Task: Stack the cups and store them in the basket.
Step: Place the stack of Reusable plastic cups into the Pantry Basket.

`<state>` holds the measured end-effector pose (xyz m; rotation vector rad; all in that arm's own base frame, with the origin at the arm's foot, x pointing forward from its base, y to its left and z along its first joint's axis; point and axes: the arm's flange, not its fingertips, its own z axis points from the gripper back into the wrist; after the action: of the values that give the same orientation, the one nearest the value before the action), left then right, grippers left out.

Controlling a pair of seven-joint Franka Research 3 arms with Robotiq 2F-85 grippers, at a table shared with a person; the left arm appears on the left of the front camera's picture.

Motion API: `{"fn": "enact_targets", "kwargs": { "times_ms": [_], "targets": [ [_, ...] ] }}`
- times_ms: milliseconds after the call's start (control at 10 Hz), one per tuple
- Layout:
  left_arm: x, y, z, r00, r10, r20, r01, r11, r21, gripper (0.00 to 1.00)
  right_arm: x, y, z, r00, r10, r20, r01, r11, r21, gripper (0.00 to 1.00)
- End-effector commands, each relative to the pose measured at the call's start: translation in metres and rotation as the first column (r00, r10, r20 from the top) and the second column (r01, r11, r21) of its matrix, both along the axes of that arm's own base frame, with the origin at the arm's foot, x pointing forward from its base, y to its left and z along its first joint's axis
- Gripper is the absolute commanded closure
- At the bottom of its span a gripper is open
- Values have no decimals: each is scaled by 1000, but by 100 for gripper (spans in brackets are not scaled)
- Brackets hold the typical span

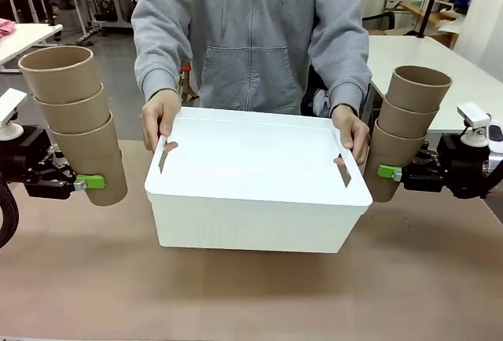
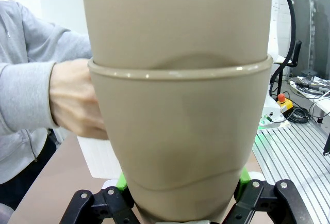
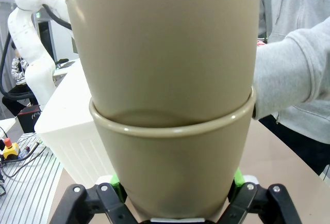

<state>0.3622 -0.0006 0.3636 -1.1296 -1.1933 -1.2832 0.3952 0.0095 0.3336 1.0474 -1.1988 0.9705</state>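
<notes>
Now — left gripper (image 1: 94, 181) clamps left stack (image 1: 75, 121) | right gripper (image 1: 387, 172) clamps right stack (image 1: 409, 129)

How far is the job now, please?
Done: the cups are nested into two stacks of three. In hand: the left gripper holds the left stack, the right gripper the right stack, beside the basket a person holds. Left: the basket has no cup; both stacks must go in.

1. The left gripper (image 1: 96, 181) is pointing inward, level, clamping the left stack (image 1: 75, 121) of cups at its base.
2. The right gripper (image 1: 385, 173) is mirroring it, clamping the right stack (image 1: 409, 121).
3. The person is gripping the basket (image 1: 251, 215) with one hand (image 1: 159, 119) and the other hand (image 1: 354, 133).
</notes>
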Motion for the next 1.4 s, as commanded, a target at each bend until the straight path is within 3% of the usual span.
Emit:
{"fn": "enact_targets", "kwargs": {
  "times_ms": [0, 1000, 1300],
  "targets": [
    [-1, 0, 4, 1000, -3, 4, 3, 1000, -6, 17, 1, 1, 4, 1000, -2, 4, 2, 1000, 0, 15],
    [-1, 0, 4, 1000, -3, 4, 3, 1000, -6, 17, 0, 0, 0, 1000, 0, 0, 0, 1000, 0, 15],
    [-1, 0, 4, 1000, -3, 4, 3, 1000, -6, 17, -16, 22, 51, 999, -32, -29, 30, 998, -53, 15]
  ]
}}
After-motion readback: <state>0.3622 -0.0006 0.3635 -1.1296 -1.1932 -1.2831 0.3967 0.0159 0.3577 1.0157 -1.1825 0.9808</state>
